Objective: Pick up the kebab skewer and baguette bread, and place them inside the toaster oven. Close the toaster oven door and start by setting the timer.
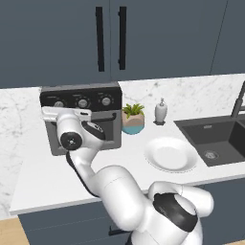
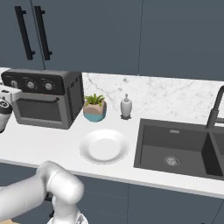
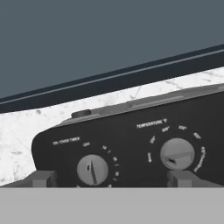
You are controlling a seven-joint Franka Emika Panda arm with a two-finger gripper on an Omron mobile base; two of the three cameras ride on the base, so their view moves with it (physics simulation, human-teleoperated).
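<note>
Claw (image 3: 111, 177) wide open, nothing between the fingertips (image 3: 42, 178), poised just in front of the black top panel (image 3: 131, 144) of the toaster oven (image 1: 81, 117). Through the hand view, timer knob (image 3: 92, 169) sitting between the two tips, nearer the left one, its pointer roughly upright; temperature knob (image 3: 177, 154) further right, above the right tip. No contact with either knob that can be made out. White printed scales ringing both knobs.

Toaster oven standing at the far left of the white bench (image 1: 43, 182), back near the marble splashback (image 2: 166, 94). Toaster oven door (image 2: 37, 109) shut, upright, black bar handle across its top. Interior hidden behind the dark glass; kebab skewer and baguette bread impossible to make out.

Just right of the oven, small potted plant (image 2: 95, 107) in a teal and tan pot; right of that, white soap dispenser (image 2: 126, 106). White plate (image 2: 104, 146) lying nearer on the bench, in front of the plant, bare. Dark sink (image 2: 175, 148) at the right, black tap (image 2: 217, 109) at its far right edge. Dark blue cabinets (image 1: 110, 38) with black bar handles above.
</note>
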